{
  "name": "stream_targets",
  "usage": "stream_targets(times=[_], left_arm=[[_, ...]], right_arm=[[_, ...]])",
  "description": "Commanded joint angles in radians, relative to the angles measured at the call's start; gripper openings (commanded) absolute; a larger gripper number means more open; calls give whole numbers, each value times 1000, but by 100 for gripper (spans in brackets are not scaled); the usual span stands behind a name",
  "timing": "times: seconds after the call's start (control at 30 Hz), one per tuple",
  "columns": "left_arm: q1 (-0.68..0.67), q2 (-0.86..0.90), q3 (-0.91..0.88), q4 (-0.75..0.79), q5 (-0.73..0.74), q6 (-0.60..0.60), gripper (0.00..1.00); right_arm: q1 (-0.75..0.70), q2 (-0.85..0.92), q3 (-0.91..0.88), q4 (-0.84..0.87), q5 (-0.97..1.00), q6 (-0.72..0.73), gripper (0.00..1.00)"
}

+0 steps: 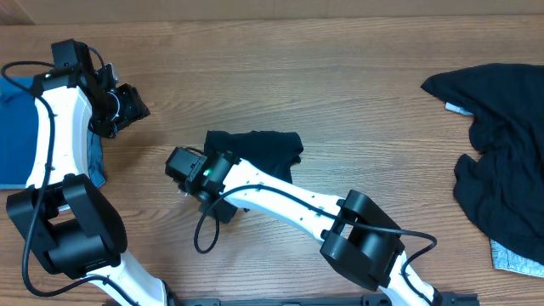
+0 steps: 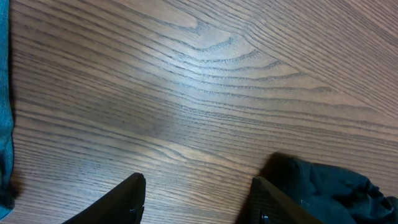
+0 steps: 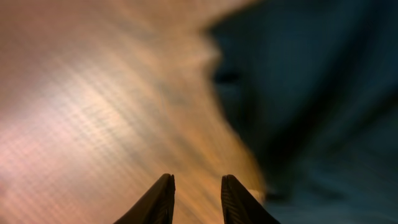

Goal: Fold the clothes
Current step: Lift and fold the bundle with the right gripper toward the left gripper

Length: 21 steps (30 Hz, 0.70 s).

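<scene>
Overhead, nearest the arm bases, the right gripper (image 1: 180, 174) hangs low over the wooden table (image 1: 340, 68) just beside the left end of a small navy garment (image 1: 255, 151), which lies gathered into a compact, roughly rectangular bundle at mid-table. Its wrist view is blurred, but the jaws stand a little apart with only wood grain between them and dark cloth off to one side. Farther back on the left, the left gripper (image 1: 127, 106) is raised, jaws well apart on nothing, pointing toward that bundle. Beneath the left arm a brighter blue garment (image 1: 17, 136) lies flat at the table's left edge, seemingly already folded. On the right, well apart from both grippers, a heap of dark clothes (image 1: 501, 170) sprawls unfolded, a pale patterned piece (image 1: 514, 255) peeking from its near edge. I judge the task to be partway: one or two items done, the heap untouched. Past the table's paler far strip, no room shows.
</scene>
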Motion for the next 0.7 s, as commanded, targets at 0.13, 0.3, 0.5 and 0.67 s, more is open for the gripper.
stream_targets(times=[0.13, 0.3, 0.5, 0.67], left_arm=[[-31, -5, 23, 1, 68, 65, 57], [-101, -5, 23, 3, 68, 76, 58], [-211, -5, 23, -3, 68, 129, 57], [-299, -5, 14, -43, 67, 135, 56]], right_arm=[[-143, -99, 11, 26, 151, 295, 27], [-237, -98, 6, 5, -199, 268, 29], [-266, -96, -17, 26, -80, 299, 29], [-372, -94, -24, 73, -84, 298, 29]])
